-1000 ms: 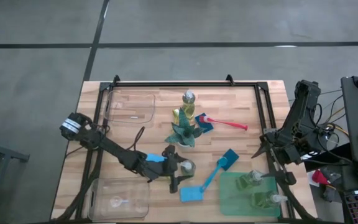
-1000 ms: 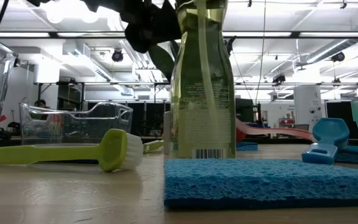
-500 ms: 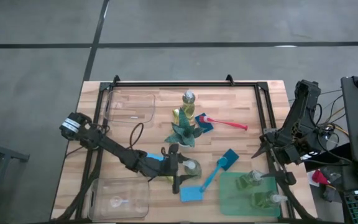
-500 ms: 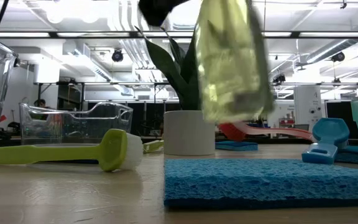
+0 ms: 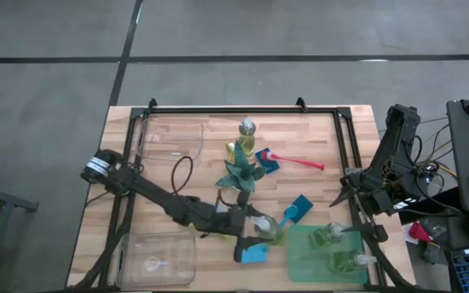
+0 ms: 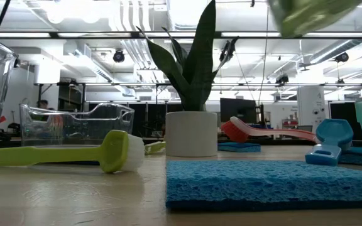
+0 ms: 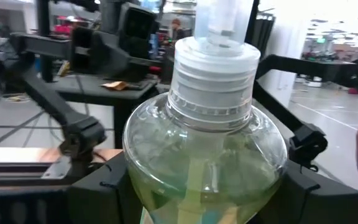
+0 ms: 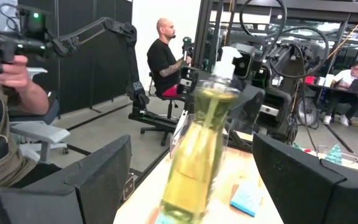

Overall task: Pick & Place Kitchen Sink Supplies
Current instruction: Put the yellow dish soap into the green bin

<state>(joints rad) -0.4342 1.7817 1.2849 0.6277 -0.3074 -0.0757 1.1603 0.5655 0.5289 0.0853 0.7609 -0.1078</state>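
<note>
A clear pump bottle [image 5: 269,232] of yellow-green liquid hangs in the air above the blue sponge [image 5: 253,254], close to the green tray [image 5: 304,262]. My left gripper [image 5: 253,227] is shut on it. The low view shows only the bottle's bottom [image 6: 313,12], high up. Two more bottles [image 5: 328,234] stand in the tray and another [image 5: 247,138] stands on the table at the far side. My right gripper [image 5: 344,194] waits open at the table's right edge, with nothing between its fingers. My left gripper pinches the bottle's body [image 7: 135,180] just below its round shoulder, one finger [image 7: 101,190] on each side. The fingers reach about level from the table's left. The bottle is lifted clear of the table and tilts, its pump top [image 8: 229,59] leaning over.
The potted plant [image 5: 241,175] stands mid-table. A blue brush [image 5: 291,213], a red brush [image 5: 300,160] and a yellow-green brush [image 6: 61,154] lie around it. Clear bins sit at the far left [image 5: 173,142] and the near left [image 5: 157,260].
My left gripper has risen and gone toward the table's right edge and the green tray, taking the bottle along. The bottle stood upright on the table a second ago. It now hangs clear of the table and tilted.
</note>
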